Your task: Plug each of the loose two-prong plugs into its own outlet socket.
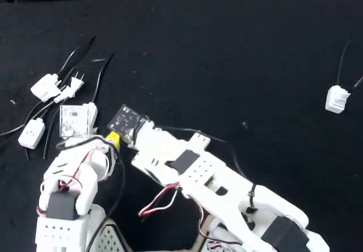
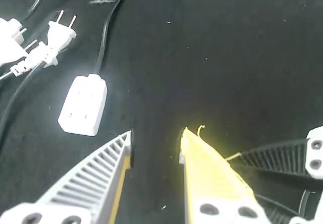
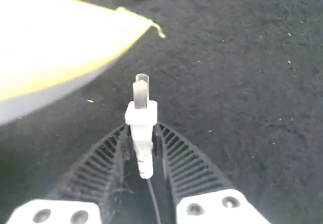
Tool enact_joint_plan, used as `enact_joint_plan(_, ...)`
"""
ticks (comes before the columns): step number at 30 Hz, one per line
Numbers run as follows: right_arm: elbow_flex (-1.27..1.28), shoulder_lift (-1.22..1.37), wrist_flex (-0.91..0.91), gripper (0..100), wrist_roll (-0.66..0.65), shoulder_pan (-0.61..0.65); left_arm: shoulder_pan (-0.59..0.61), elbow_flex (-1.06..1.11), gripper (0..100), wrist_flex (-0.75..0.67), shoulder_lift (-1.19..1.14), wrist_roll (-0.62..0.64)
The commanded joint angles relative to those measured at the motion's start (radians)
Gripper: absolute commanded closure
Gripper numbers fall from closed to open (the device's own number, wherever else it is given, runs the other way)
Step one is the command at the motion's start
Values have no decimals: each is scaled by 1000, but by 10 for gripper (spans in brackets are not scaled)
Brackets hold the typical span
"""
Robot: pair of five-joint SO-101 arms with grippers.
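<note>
Closest in, the right fingers were clenched on a white two-prong plug. They gripped its body from both sides. Its two metal prongs stuck out past the fingertips, and a thin black cord ran back between them. Just beyond the prongs and slightly to one side sat the blurred yellow tip of the left fingers.

The left fingers were released, one ribbed grey and one yellow, spread apart with bare black desk between them. A dark ribbed finger of the right arm showed just beside the yellow one.

Ahead of the grey fingertip, a white outlet socket lay flat on the desk, apart from it. Its slots faced up, and a black cord led away from its far end. Farther beyond the socket lay a loose plug, untouched, prongs pointing away from the fingers, next to other white cord ends.

From above, both arms met close together. A far socket lay well apart from both sets of fingers, out on the right arm's side.
</note>
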State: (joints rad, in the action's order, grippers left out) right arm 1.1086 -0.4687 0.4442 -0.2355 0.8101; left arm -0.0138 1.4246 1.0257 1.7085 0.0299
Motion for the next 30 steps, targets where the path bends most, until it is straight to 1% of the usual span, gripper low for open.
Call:
enact_joint_plan(1,-12,-1,-23,988,8,48,-16,18,830,31,107,3)
enact_joint_plan(4,-13,-4,-23,988,8,44,-70,24,832,48,110,-40)
enact_joint_plan(6,-13,-16,-18,988,8,44,-77,31,832,44,103,-43)
enact_joint_plan(10,-4,-120,38,988,9,44,-76,45,833,43,100,-44)
enact_joint_plan(14,5,-245,104,988,48,44,-76,51,833,43,103,-44)
enact_joint_plan(17,42,-308,101,988,49,44,-76,54,833,43,104,-44)
enact_joint_plan(20,59,-343,101,988,49,44,-71,54,833,43,104,-44)
enact_joint_plan(25,64,-378,107,988,49,43,-21,54,833,43,104,-44)
enact_joint_plan(30,62,-392,109,988,49,43,-24,56,832,43,101,-44)
